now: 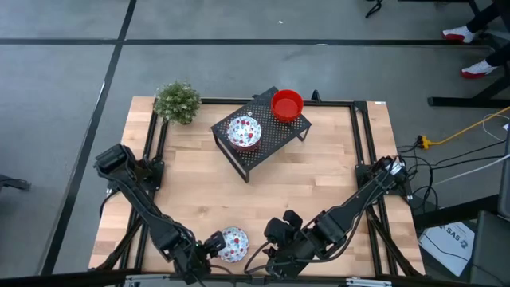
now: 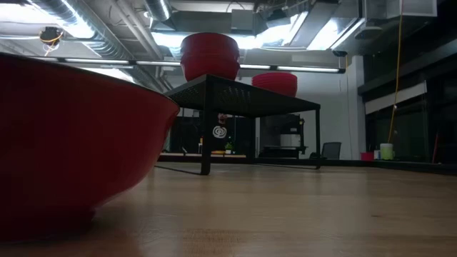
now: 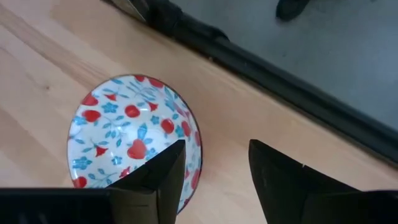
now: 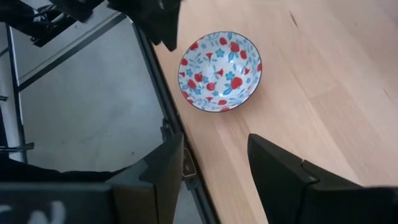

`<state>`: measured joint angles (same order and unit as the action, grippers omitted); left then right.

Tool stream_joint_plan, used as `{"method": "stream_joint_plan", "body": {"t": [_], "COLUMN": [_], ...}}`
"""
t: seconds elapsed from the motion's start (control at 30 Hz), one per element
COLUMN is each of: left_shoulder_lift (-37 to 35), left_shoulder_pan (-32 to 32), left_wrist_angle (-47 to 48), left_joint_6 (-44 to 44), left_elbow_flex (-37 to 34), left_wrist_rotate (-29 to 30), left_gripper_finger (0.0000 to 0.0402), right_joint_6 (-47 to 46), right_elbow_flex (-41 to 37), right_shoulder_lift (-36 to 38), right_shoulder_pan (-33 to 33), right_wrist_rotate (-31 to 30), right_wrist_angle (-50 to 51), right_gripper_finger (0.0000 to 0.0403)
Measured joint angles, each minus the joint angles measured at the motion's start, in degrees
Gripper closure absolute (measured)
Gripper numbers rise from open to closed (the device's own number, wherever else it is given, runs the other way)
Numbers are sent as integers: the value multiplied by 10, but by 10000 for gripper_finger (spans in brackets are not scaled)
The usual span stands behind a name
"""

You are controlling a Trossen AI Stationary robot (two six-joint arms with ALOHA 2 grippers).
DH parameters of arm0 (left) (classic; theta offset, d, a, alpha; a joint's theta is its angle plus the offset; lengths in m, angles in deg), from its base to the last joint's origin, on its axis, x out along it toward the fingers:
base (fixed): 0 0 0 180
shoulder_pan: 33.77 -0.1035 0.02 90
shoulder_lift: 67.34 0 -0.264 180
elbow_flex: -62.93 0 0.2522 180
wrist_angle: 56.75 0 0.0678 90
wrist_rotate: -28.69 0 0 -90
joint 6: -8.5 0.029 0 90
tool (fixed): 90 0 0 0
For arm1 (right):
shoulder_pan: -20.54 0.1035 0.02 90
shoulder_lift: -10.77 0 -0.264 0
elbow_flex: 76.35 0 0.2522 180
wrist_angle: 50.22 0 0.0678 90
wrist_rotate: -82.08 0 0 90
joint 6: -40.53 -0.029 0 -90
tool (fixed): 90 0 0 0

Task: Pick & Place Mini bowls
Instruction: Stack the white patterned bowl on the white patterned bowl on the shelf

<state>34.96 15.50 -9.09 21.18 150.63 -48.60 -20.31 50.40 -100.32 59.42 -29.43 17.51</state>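
Observation:
A mini bowl (image 1: 233,243), white inside with red and blue flowers, rests on its base on the wooden table near the near edge; it also shows in the wrist views (image 3: 134,134) (image 4: 221,70). In the low view its red outer wall (image 2: 71,143) fills the left. My left gripper (image 3: 214,168) (image 1: 213,245) hovers open over the bowl's rim on the side toward the table's left, one finger (image 3: 163,177) above the inside, the other (image 3: 273,177) outside. My right gripper (image 4: 214,165) (image 1: 275,253) waits open to the bowl's right. Another floral bowl (image 1: 244,131) and a red bowl (image 1: 287,104) sit on the black mesh rack (image 1: 267,147).
A small green potted plant (image 1: 177,101) stands at the table's far left corner. Black frame rails (image 1: 362,135) run along the table's sides and far edge. The table's near edge and its rail (image 3: 298,93) lie close beside the near bowl. Bare wood (image 1: 319,183) spreads between rack and arms.

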Motion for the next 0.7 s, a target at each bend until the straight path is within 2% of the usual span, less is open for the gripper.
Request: {"method": "stream_joint_plan", "body": {"t": [0.23,0.7], "left_shoulder_lift": [24,48], "left_shoulder_pan": [0,-33], "left_wrist_angle": [-4,-21], "left_joint_6": [6,4], "left_elbow_flex": [0,-14], "left_wrist_rotate": [43,24], "left_gripper_finger": [232,245], "right_joint_6": [0,-1], "right_elbow_flex": [0,0], "right_shoulder_lift": [0,0], "right_shoulder_pan": [0,0], "right_wrist_rotate": [0,-20], "right_wrist_angle": [0,-2], "right_gripper_finger": [224,224]}}
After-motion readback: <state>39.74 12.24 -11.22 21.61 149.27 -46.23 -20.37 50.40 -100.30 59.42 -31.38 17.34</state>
